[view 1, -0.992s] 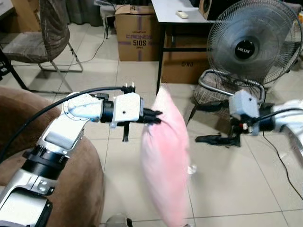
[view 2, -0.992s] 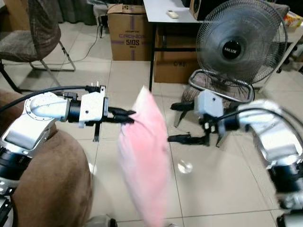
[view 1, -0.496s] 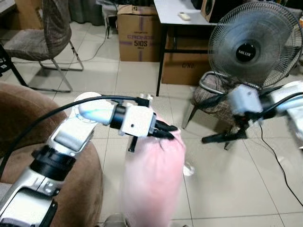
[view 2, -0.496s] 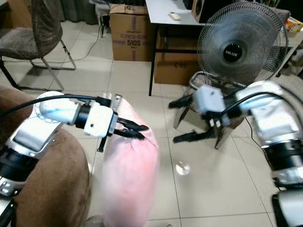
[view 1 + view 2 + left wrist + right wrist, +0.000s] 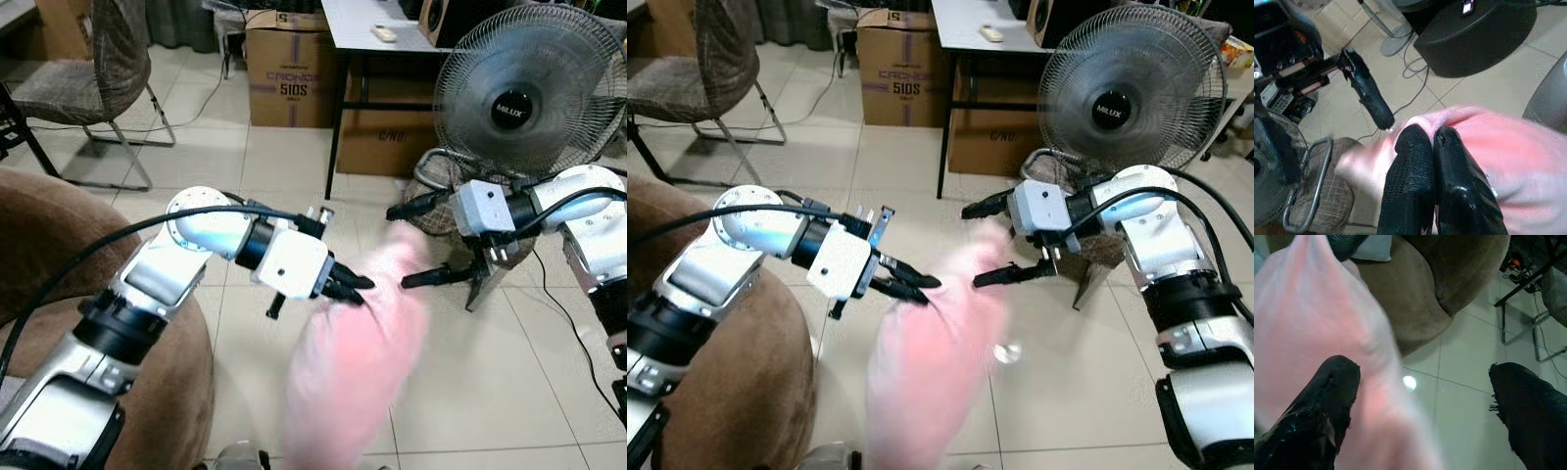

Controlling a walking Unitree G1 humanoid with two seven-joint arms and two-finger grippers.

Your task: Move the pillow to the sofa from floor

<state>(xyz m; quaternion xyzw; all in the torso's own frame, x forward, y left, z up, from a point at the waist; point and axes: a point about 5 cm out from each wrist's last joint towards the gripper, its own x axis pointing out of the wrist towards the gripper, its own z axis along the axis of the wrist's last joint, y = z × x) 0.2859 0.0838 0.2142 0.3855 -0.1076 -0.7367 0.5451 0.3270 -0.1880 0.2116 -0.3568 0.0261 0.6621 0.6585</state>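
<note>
A pink pillow [image 5: 358, 357] hangs in the air above the tiled floor, blurred by motion. My left gripper [image 5: 351, 291] is shut on its upper edge, and in the left wrist view the two black fingers [image 5: 1422, 186] pinch the pink cloth together. My right gripper [image 5: 991, 242] stands open just to the right of the pillow's top corner, one finger above it and one below. In the right wrist view the pillow [image 5: 1317, 342] lies against one open finger [image 5: 1322, 406]. The brown sofa [image 5: 88, 323] rises at the lower left, under my left arm.
A standing fan [image 5: 529, 93] and a checked stool [image 5: 441, 186] are behind my right arm. Cardboard boxes [image 5: 289, 69] and a white table [image 5: 372, 24] stand at the back. A mesh chair [image 5: 93, 69] is at the far left. A cable runs over the floor at right.
The pillow has swung to the right and tilted, its top corner now by my right gripper. My left gripper has turned downward with it. My right gripper has come in closer to the pillow.
</note>
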